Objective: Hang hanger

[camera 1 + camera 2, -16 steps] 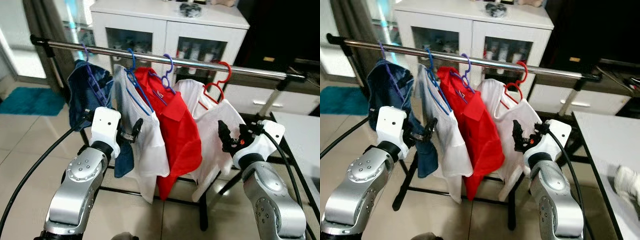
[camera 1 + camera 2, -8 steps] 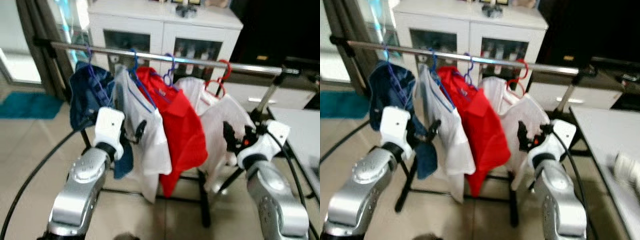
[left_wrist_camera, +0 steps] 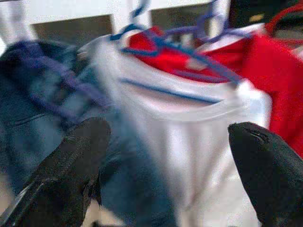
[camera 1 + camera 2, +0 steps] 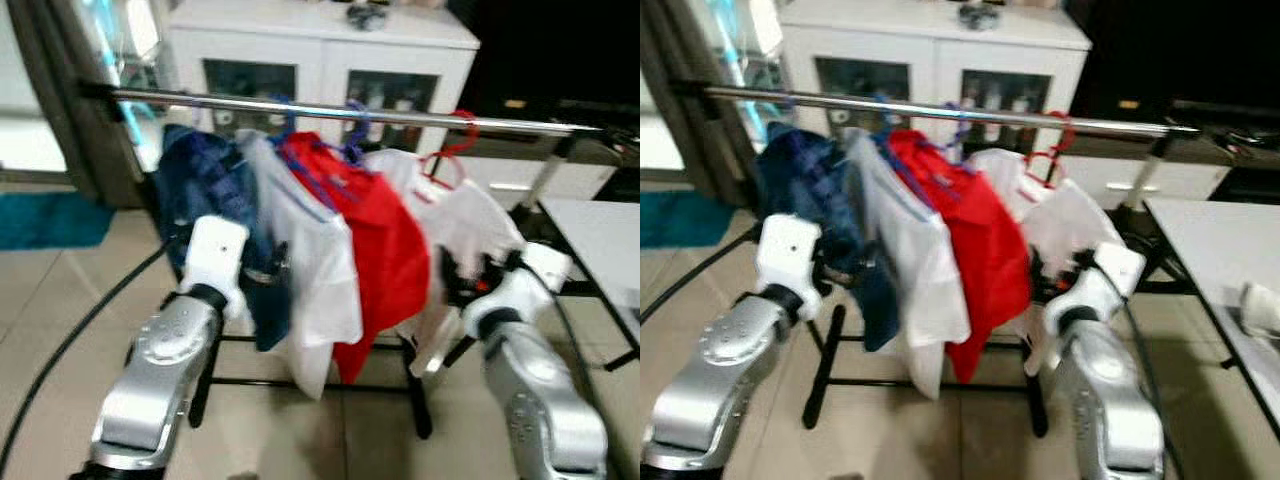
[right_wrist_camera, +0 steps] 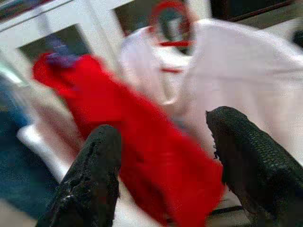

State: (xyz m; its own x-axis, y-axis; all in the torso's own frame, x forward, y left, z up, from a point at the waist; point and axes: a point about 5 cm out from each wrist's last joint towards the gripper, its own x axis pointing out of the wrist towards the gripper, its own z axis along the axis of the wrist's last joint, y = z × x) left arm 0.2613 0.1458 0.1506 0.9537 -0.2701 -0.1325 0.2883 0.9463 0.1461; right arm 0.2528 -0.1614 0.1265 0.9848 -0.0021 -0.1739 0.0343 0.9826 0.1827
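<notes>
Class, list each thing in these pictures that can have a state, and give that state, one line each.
Left gripper: open, empty.
Right gripper: open, empty.
Blue garment: hanging on rail.
White shirt: hanging on blue hanger.
Red shirt: hanging.
Right white shirt: hanging on red hanger.
Cabinet: doors closed.

A: Where are the 2 arms?

B: Both silver arms reach forward and up, elbows bent, wrists raised to about the same height. The left gripper has its 2 black fingers spread wide with nothing between them.

A: And the other?

B: The right gripper is the same, fingers parted and holding nothing.
</notes>
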